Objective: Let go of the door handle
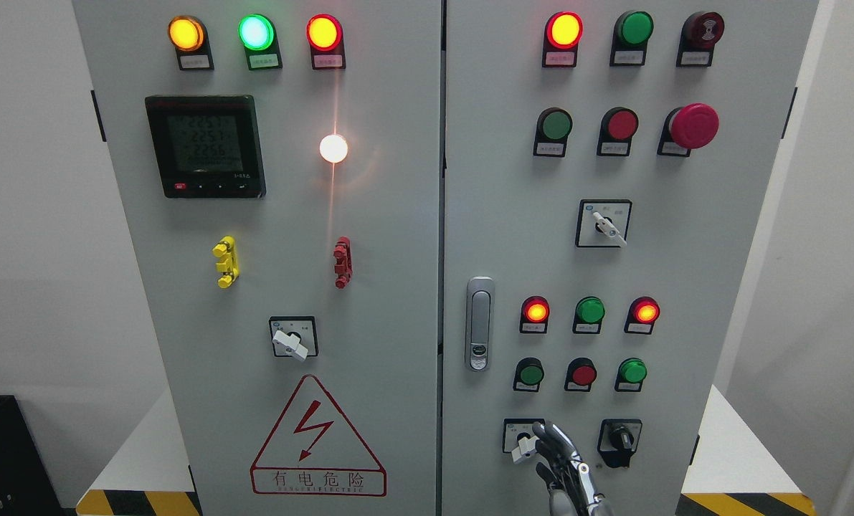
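Observation:
The silver door handle [479,324] sits upright, flush in its recess, on the left edge of the cabinet's right door [685,287]. Both doors look closed. My right hand [552,451] rises from the bottom edge, well below and to the right of the handle. Its fingers [563,448] are extended and relaxed and hold nothing. The fingertips are right beside the white knob of a selector switch [523,443]; I cannot tell if they touch it. My left arm does not show.
The right door carries lit and unlit pilot lamps, push buttons, a red mushroom stop button [693,125] and selector switches [604,223]. The left door [269,215] has a meter [205,146], lamps and a warning triangle [318,438]. Hazard-striped floor edges flank the cabinet.

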Robot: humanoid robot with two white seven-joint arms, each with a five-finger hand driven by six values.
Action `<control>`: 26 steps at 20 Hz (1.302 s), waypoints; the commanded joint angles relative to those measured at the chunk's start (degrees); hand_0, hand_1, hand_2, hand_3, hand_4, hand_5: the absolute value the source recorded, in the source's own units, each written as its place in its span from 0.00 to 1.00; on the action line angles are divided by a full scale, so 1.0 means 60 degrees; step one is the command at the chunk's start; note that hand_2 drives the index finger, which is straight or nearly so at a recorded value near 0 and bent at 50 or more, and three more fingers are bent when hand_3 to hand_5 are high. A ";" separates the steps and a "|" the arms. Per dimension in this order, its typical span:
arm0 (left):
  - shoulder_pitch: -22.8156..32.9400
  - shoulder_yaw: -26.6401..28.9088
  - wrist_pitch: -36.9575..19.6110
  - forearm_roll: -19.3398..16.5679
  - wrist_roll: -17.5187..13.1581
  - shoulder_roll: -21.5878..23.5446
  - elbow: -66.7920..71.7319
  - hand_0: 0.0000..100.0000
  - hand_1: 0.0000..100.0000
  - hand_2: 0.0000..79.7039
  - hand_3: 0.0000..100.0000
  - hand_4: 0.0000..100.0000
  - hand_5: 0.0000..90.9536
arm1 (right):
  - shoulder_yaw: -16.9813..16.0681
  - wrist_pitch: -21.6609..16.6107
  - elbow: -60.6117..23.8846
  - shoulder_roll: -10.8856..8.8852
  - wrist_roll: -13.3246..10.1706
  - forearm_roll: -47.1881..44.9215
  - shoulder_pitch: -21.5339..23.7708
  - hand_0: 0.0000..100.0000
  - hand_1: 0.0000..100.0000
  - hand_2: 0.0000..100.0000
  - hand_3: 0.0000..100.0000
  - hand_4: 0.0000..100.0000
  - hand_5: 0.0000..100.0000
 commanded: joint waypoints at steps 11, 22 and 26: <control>0.0088 0.0000 -0.0003 0.0000 0.0006 0.0011 -0.0001 0.12 0.56 0.00 0.00 0.00 0.00 | 0.0022 0.0004 -0.0016 -0.0012 0.0003 -0.0073 -0.0087 0.38 0.14 0.00 0.20 0.23 0.19; 0.0088 0.0000 -0.0003 0.0000 0.0006 -0.0004 -0.0001 0.12 0.56 0.00 0.00 0.00 0.00 | 0.0140 0.0004 -0.0280 0.0017 -0.0129 0.3029 -0.0585 0.43 0.23 0.00 0.47 0.59 0.59; 0.0088 0.0000 -0.0003 0.0000 0.0006 -0.0004 -0.0001 0.12 0.56 0.00 0.00 0.00 0.00 | 0.0154 0.0047 -0.0192 0.0032 -0.0362 0.5150 -0.0922 0.48 0.27 0.00 0.65 0.77 0.82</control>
